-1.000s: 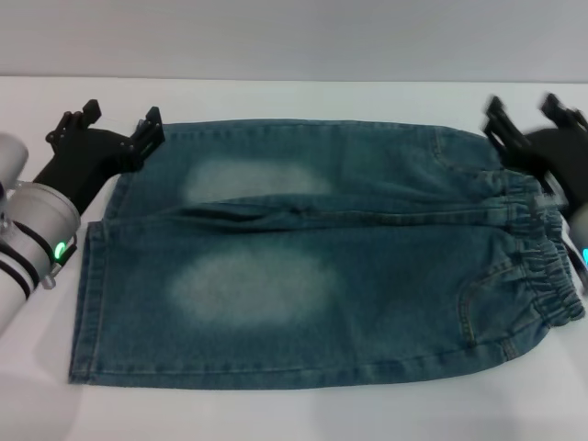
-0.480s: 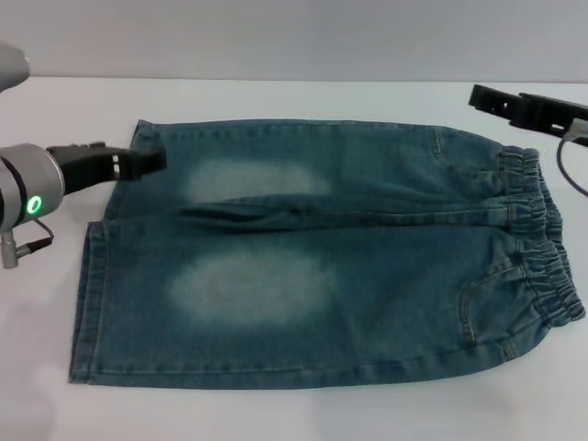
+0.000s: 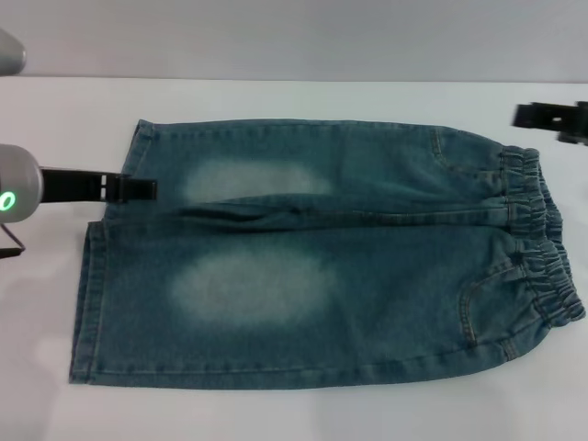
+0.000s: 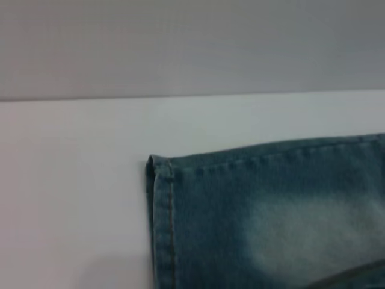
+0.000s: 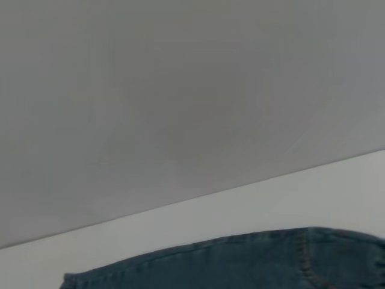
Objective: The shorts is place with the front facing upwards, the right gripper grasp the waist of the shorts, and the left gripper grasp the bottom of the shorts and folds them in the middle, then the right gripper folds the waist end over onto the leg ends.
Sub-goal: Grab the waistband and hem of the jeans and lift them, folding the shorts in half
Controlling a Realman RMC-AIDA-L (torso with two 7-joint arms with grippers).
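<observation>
Flat on the white tabletop (image 3: 303, 418) lay the shorts (image 3: 322, 253), front up, waist toward the right edge and the leg ends (image 3: 92, 276) toward the left. The left gripper (image 3: 138, 189) reached level over the far leg's hem; the right gripper (image 3: 551, 118) hung beside the waist's far corner. Both grippers were open.
</observation>
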